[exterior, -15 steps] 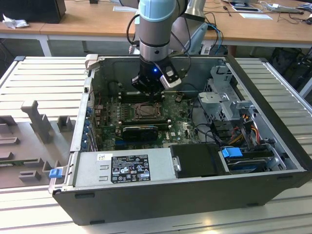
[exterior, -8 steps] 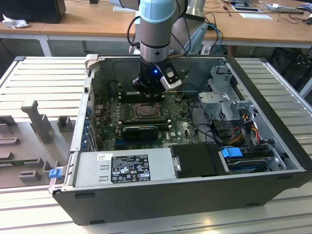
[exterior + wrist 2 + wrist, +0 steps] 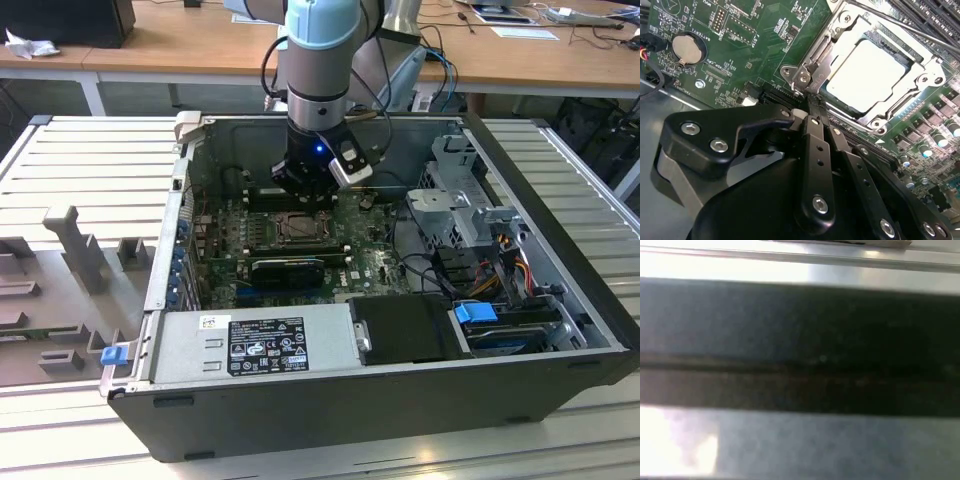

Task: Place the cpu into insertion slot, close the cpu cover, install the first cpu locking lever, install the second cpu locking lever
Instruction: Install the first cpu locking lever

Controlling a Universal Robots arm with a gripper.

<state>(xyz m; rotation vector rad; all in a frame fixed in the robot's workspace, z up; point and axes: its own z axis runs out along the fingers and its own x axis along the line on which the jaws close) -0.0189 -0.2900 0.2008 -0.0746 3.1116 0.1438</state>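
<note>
The cpu lies seated in the insertion slot under the lowered cpu cover, so the gripper, fingers pressed together and empty, hovers just beside the socket's corner.

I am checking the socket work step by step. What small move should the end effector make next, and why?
Probably a small descent toward the locking lever at the socket corner. In the second wrist view the cpu already lies in the insertion slot with the cpu cover down over it, and the closed end effector hangs just beside that lever.
</note>
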